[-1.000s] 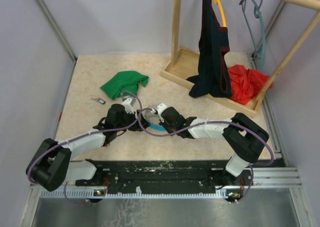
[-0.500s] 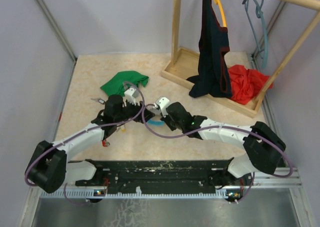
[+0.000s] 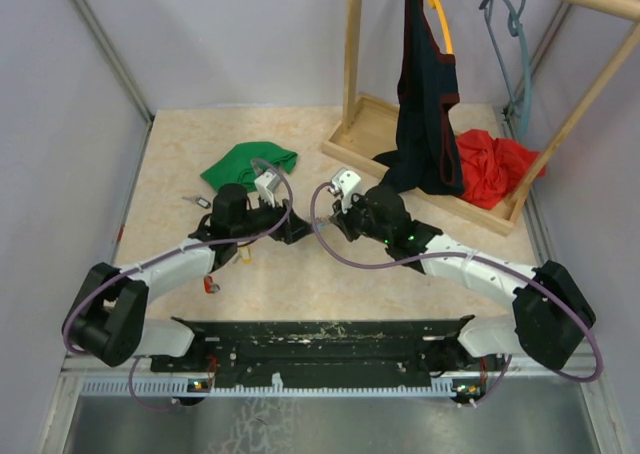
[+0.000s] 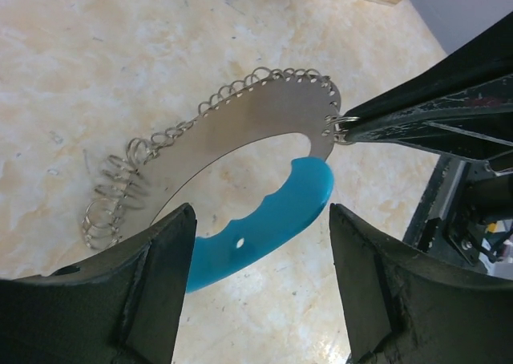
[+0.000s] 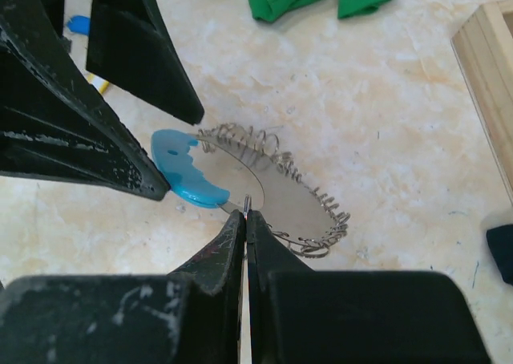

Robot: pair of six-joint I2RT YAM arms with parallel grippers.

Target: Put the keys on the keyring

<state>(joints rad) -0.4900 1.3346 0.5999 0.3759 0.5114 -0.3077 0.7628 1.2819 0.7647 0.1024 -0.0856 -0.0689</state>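
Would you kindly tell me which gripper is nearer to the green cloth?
Left. The left gripper sits just right of the green cloth, towards the bases, open around the blue handle of the keyring. The right gripper, pinching the keyring's other side, is farther right.

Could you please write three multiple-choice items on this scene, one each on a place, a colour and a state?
1. Where does the green cloth lie?
A. on the table, apart from the keyring
B. in a drawer
C. on the floor

2. What colour is the keyring's plastic grip?
A. red
B. blue
C. yellow

3. How is the right pincer?
A. wide open
B. shut on the keyring
C. out of view

Answers:
1 A, the cloth rests on the tabletop with bare surface between it and the keyring.
2 B, both wrist views show the grip light blue.
3 B, its tips meet on the metal edge.
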